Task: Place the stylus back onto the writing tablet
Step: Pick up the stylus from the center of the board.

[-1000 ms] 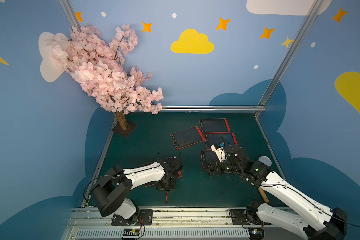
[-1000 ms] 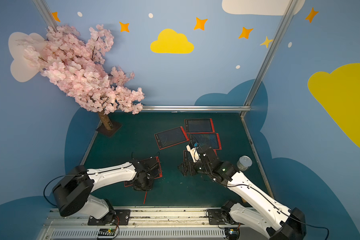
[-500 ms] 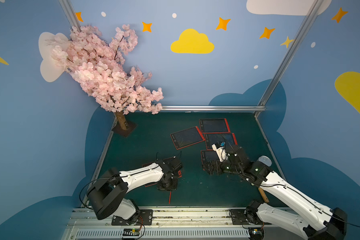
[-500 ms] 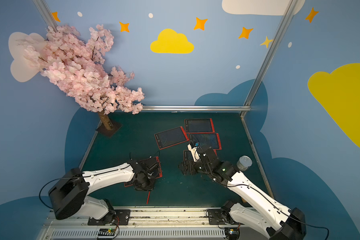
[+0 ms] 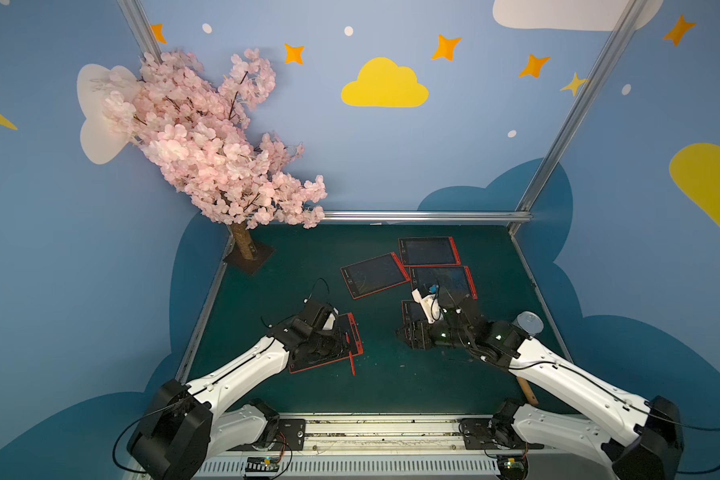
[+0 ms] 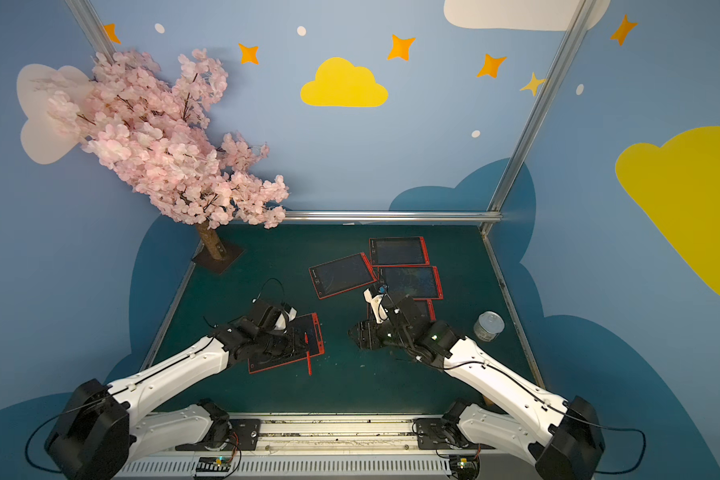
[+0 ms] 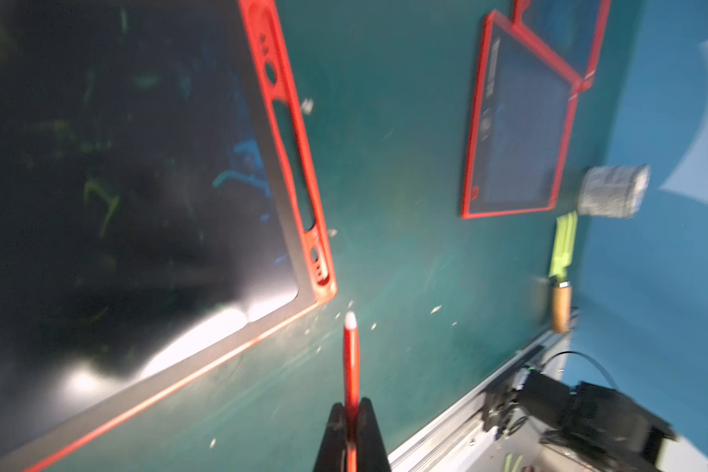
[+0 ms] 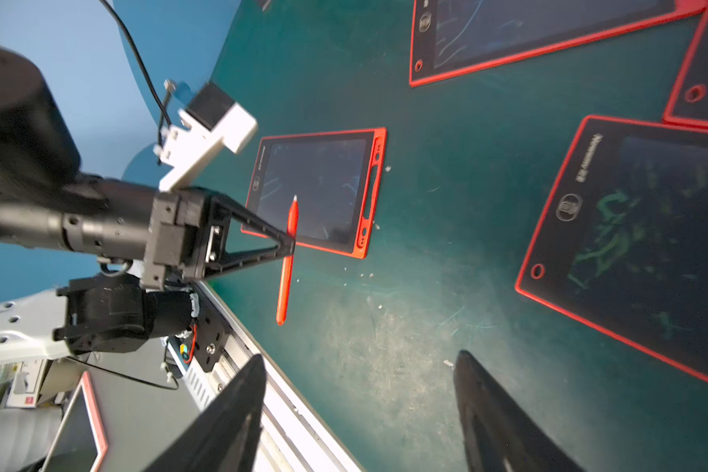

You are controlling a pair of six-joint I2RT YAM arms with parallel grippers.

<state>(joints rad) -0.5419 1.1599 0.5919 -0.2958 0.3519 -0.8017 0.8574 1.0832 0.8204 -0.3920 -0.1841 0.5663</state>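
The step in hand is the carry. The left fingers (image 7: 338,421) are clamped tight on the red stylus (image 7: 351,359), gripping it partway along the shaft, with the white tip pointing away from the wrist. In a top view the stylus (image 5: 352,363) sits just off the near corner of the tablet (image 5: 356,336). It is over bare worktop (image 5: 391,382), not over the screen. Whether its lower end touches the worktop I cannot tell. The right fingers (image 8: 238,412) stand well apart with nothing between them, low over the worktop near the other tablets (image 5: 373,274) and clear of the work.

The next move, as I judge it, calls for turning the stylus in line with the long slot (image 7: 297,163) in the tablet's red edge. It then needs bringing over that slot and lowering flat before the fingers let go. The stylus is thin and round, so if it is released at a tilt it would likely roll off.

As for containers, the slot is empty. A tin (image 6: 488,326) stands near the right edge of the worktop, and what it holds, if anything, cannot be made out.
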